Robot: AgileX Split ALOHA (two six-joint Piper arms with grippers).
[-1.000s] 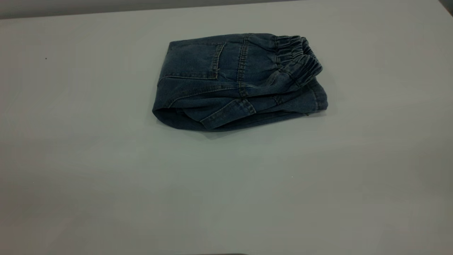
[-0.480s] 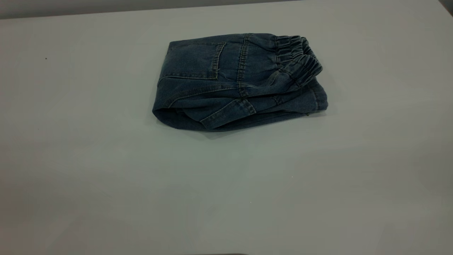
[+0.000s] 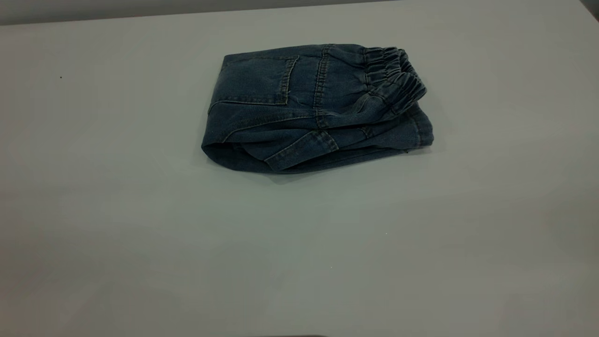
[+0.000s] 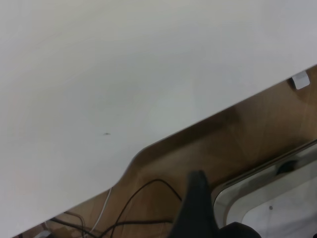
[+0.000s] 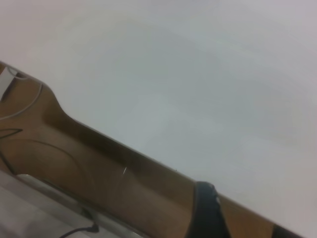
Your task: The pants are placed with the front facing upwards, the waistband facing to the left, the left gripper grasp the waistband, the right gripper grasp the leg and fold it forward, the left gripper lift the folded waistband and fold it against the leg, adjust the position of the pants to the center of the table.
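The pants (image 3: 316, 107) lie folded on the table (image 3: 140, 224), a compact bundle set toward the far side and a little right of the middle. The waistband (image 3: 393, 77) sits on top at the bundle's right end, ruffled, resting over the leg layers beneath it. A patch pocket (image 3: 255, 79) faces up on the left half, and the rounded fold runs along the bundle's left edge.

My left gripper (image 4: 198, 208) hangs beyond the table's edge, over the brown floor and some dark cables (image 4: 138, 198) — only one dark finger shows, so I cannot tell its spread. My right gripper (image 5: 207, 210) is likewise off the table's edge, well apart from the pants — one finger visible, its state unclear too.
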